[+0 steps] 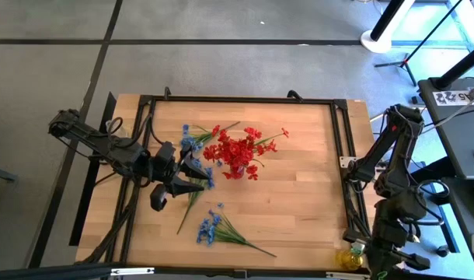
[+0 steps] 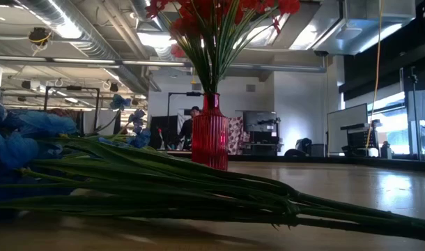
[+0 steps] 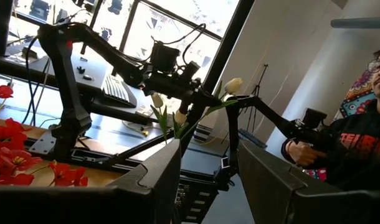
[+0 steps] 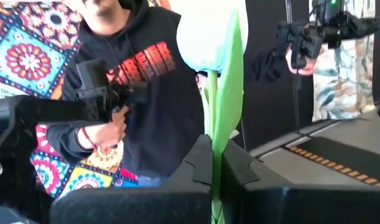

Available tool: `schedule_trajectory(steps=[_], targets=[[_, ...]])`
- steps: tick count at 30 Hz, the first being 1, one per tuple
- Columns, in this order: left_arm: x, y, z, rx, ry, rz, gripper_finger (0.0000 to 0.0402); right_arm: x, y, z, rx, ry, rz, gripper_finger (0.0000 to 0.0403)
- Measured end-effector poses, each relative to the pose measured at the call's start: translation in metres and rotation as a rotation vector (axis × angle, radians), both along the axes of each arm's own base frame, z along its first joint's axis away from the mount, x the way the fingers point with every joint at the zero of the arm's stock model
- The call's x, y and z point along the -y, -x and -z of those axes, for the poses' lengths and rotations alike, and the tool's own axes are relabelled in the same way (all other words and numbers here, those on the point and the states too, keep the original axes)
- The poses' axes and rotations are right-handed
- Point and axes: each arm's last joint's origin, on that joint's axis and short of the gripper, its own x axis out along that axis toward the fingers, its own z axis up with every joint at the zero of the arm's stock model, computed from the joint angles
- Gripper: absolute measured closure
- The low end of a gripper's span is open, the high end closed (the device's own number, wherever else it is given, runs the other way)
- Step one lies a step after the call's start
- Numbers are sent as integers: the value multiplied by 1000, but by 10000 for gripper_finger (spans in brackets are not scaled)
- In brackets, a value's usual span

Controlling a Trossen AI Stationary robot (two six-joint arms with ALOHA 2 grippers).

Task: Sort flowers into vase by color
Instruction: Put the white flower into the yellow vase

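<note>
A red ribbed vase (image 2: 210, 136) stands mid-table with red blooms (image 1: 238, 152) in it. One blue sprig (image 1: 215, 230) lies flat near the near edge, and its stems (image 2: 164, 188) fill the low view's foreground. More blue blooms (image 1: 195, 159) lie left of the vase, with a stem (image 1: 189, 208) trailing toward the near edge. My left gripper (image 1: 182, 177) is open beside these blue blooms, and nothing shows between its fingers (image 3: 209, 186). My right gripper (image 4: 213, 163), by the table's near right corner, is shut on a white flower sprig (image 1: 350, 257). My right gripper pinches the white sprig's green stem (image 4: 215, 134) between its two shut fingers, below the white bloom (image 4: 209, 31). The stem runs up out of the fingers with the bloom above them. The sprig is lifted clear of the table.
A black frame (image 1: 339, 140) runs around the wooden tabletop. Bare wood lies right of the vase (image 1: 307, 187). A person in a black hoodie (image 4: 146, 81) stands beyond the table holding handles. Monitors and stands fill the room behind.
</note>
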Motion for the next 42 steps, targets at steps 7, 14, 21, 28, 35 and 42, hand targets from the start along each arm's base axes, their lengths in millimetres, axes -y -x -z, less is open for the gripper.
schedule_trajectory(steps=[7, 14, 21, 28, 35, 42], targets=[[0, 0, 0, -10, 21, 2, 246, -3, -1, 12, -36, 113, 18, 400], [-1, 0, 2, -33, 39, -26, 246, -4, 6, 7, 33, 86, 80, 400], [-8, -3, 3, -38, 39, -76, 246, -3, 7, 3, 56, 84, 96, 400], [-10, -4, 3, -38, 39, -83, 246, -4, 8, 9, 28, 136, 97, 400], [-10, -4, 4, -47, 37, -84, 246, -6, 16, 16, -8, 211, 115, 400], [-12, -5, 7, -81, 59, -91, 246, -6, 19, 24, -93, 259, 62, 391]])
